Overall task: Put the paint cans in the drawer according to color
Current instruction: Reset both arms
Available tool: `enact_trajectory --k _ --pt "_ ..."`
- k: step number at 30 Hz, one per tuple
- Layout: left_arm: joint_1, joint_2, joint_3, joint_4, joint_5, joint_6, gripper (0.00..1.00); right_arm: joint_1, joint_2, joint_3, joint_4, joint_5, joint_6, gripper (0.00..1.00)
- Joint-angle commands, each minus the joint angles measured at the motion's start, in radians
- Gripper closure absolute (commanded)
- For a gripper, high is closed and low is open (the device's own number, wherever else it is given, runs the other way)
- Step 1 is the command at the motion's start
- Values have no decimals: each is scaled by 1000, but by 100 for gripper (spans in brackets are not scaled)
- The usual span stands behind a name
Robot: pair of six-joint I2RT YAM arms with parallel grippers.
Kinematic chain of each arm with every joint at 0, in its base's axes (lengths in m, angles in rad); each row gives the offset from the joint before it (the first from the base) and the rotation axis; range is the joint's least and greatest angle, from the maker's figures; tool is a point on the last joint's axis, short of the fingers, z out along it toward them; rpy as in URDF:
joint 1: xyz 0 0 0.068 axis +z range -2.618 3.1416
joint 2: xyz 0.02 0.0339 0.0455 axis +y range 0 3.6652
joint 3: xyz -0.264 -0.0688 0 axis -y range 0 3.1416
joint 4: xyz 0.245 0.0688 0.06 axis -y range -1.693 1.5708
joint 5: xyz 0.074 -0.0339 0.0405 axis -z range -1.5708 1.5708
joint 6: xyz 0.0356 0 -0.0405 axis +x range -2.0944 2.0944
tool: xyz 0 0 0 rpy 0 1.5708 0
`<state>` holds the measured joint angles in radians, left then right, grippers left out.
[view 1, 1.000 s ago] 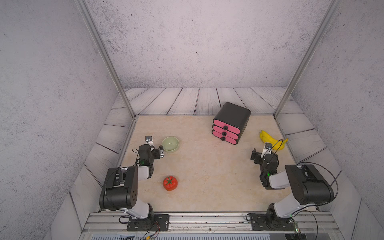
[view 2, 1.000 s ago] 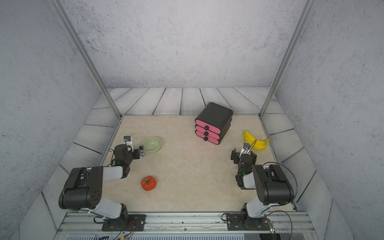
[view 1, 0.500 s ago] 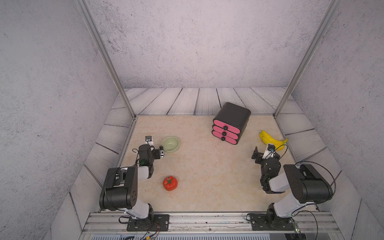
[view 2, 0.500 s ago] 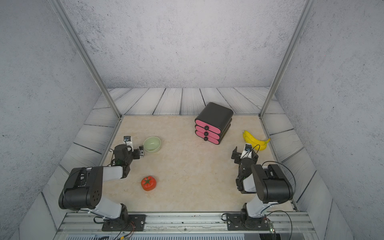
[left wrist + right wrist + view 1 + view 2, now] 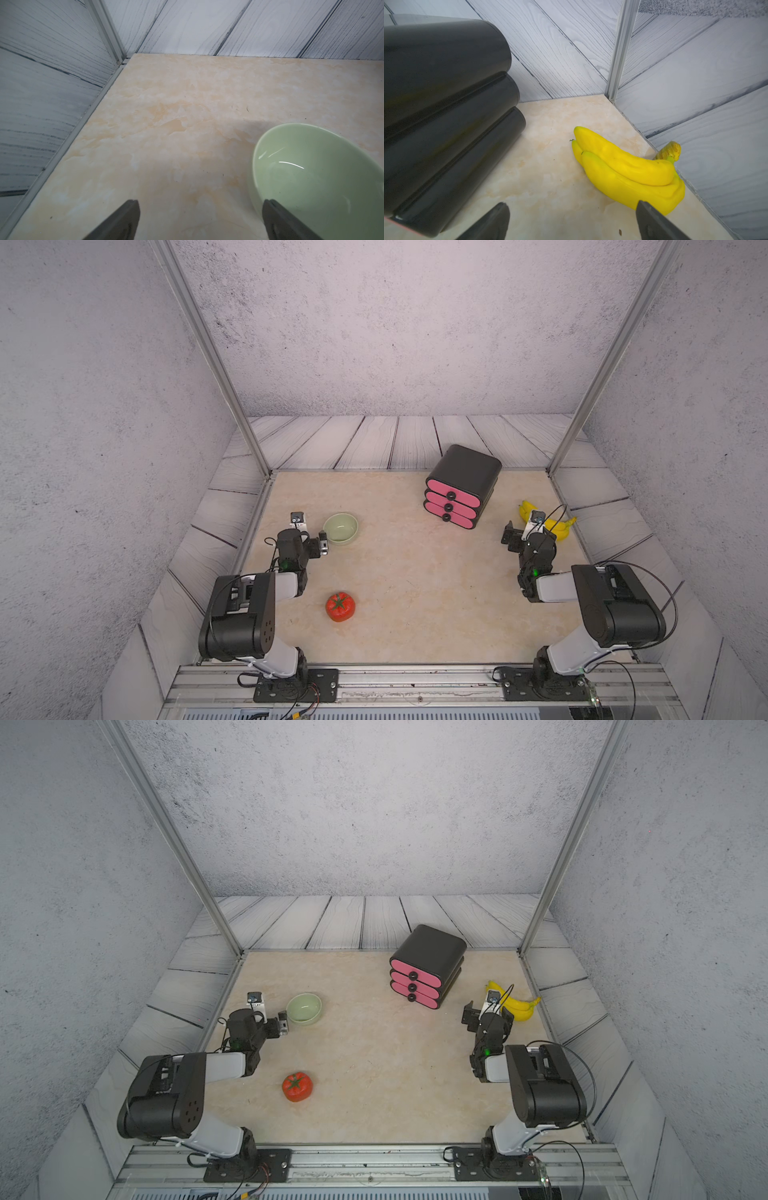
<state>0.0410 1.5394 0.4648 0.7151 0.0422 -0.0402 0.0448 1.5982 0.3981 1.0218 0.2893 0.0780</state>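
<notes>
Gaping released and empty, left fingers (image 5: 124, 220) sit by the bowl (image 5: 324, 178), right fingers (image 5: 494, 222) near the drawer (image 5: 446, 104).

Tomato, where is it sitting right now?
In both top views the tomato sits on the table toward the robot's left, beside the left arm and nearer the robot than the green bowl.

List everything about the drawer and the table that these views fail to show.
- Drawer: all three pink fronts are shut in both top views, so its inside is hidden.
- Paint cans: none visible in any view; whereabouts cannot be told.
- Drawer fronts: the right wrist view shows only the black side.
- Bowl: cut off by the left wrist view's edge.
</notes>
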Motion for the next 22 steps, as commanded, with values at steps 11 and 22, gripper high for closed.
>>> enact_trajectory --k 11,22 --pt "-3 -12 13 6 6 15 1 9 19 -210 340 5 -7 1" --pt "-4 -12 13 6 6 15 2 9 10 -194 302 10 -9 1"
